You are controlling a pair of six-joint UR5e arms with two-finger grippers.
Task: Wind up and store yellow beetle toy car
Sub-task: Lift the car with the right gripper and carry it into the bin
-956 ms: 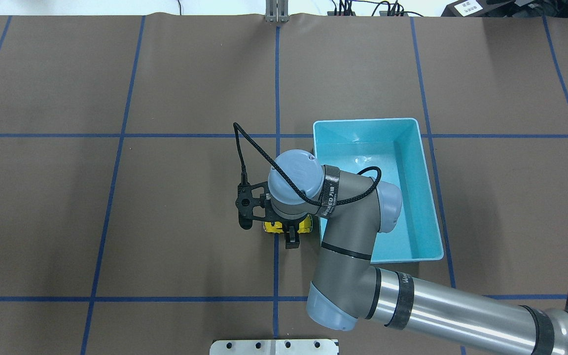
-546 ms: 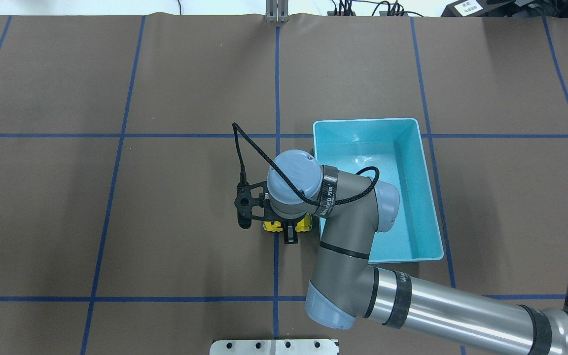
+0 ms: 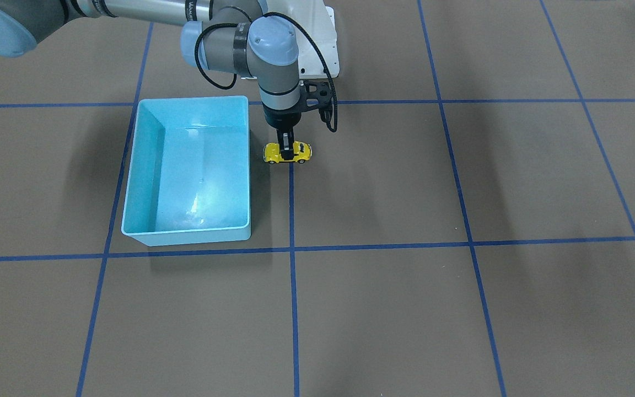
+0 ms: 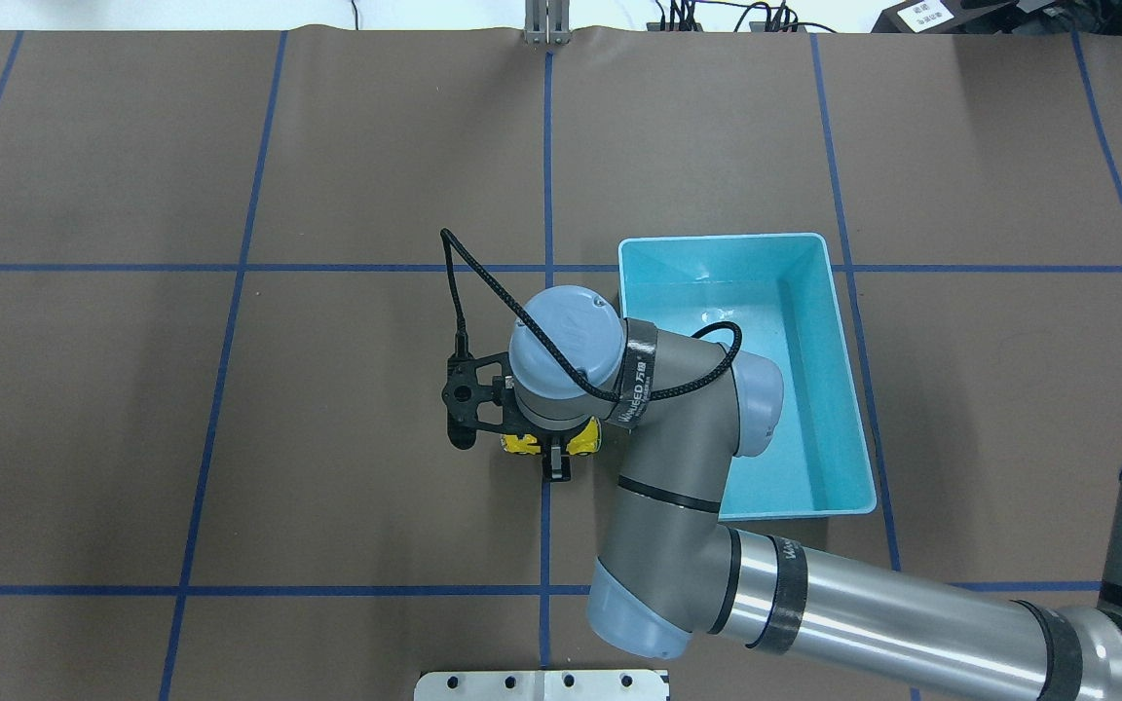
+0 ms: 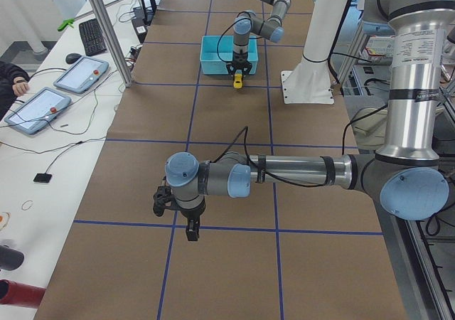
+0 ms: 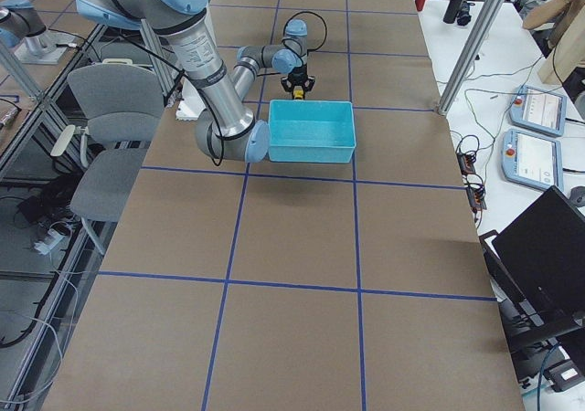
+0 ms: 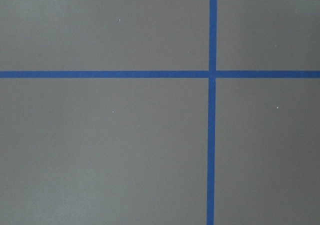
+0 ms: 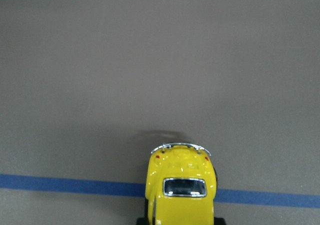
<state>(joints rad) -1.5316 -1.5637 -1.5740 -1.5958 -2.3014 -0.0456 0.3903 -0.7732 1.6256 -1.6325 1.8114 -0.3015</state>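
The yellow beetle toy car (image 3: pixel 288 153) is held just above the brown table, just beside the light blue bin (image 3: pixel 185 234) and outside it. My right gripper (image 3: pixel 286 148) points straight down and is shut on the car's middle, one finger on each side. In the overhead view the wrist hides most of the car (image 4: pixel 522 444). The right wrist view shows the car's roof and rear (image 8: pixel 181 185) over a blue tape line. My left gripper (image 5: pixel 190 231) hangs over the table far from the car. I cannot tell whether it is open or shut.
The bin (image 4: pixel 853 389) holds nothing and lies under my right arm's wrist. A white mounting plate (image 4: pixel 542 684) sits at the table's near edge. Blue tape lines (image 7: pixel 212 135) cross the brown cover. Tablets (image 5: pixel 78 75) lie on a side desk.
My right gripper has shut on the car and moved it a short way to the left in the overhead view, away from the bin.
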